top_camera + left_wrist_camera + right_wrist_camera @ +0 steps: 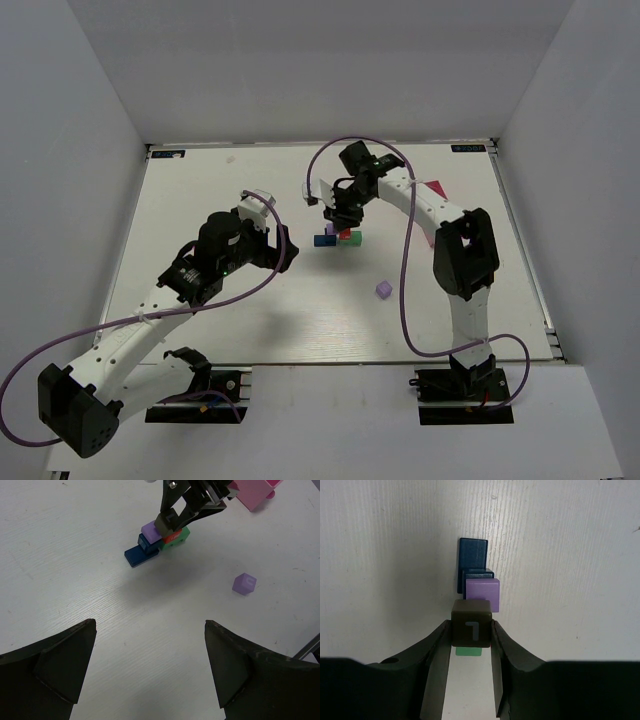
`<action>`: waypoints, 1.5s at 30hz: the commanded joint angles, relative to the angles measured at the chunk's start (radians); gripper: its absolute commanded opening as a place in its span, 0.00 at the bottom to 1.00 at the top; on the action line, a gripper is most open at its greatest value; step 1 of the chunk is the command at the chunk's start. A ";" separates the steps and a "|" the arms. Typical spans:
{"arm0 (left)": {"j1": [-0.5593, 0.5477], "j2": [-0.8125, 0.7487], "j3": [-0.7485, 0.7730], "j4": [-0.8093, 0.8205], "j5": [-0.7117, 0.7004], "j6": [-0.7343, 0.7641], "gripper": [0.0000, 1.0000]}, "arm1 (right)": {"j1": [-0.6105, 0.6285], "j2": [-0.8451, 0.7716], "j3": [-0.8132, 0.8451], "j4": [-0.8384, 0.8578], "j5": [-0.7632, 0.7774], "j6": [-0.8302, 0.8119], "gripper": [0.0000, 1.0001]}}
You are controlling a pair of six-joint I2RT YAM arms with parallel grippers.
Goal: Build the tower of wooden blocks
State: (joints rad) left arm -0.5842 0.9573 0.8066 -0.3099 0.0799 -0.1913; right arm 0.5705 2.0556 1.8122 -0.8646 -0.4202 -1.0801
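Note:
A small cluster of wooden blocks stands mid-table: a dark blue block (136,556), a purple one (151,530) on another blue, a red one (172,538) on green (181,536). My right gripper (471,630) is shut on a dark block (471,629) marked with a 7 and holds it just over the red and green blocks, next to the purple one (482,593). A lilac cube (244,583) lies alone to the right, also in the top view (383,289). My left gripper (150,625) is open and empty, back from the cluster (338,236).
A pink tray (255,491) lies at the far right behind the right gripper (340,212). The right arm's purple cable loops over the table. White walls close in the table on three sides.

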 commanded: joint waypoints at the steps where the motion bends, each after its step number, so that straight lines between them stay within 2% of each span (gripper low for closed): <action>1: 0.004 -0.026 -0.004 0.011 0.014 0.009 1.00 | 0.006 0.014 0.033 0.006 0.001 0.005 0.10; 18: 0.004 -0.026 -0.004 0.011 0.014 0.009 1.00 | 0.009 0.012 0.021 0.016 0.015 0.017 0.13; 22: 0.004 -0.026 -0.004 0.011 0.014 0.009 1.00 | 0.009 0.014 0.018 0.022 0.014 0.020 0.17; 35: 0.004 -0.026 -0.004 0.011 0.014 0.009 1.00 | 0.012 0.014 0.012 0.027 0.020 0.028 0.37; 45: 0.004 -0.026 -0.004 0.011 0.014 0.009 1.00 | 0.014 0.009 0.001 0.038 0.032 0.031 0.44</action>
State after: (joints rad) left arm -0.5842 0.9573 0.8066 -0.3099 0.0803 -0.1913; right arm 0.5785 2.0727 1.8118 -0.8417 -0.3897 -1.0538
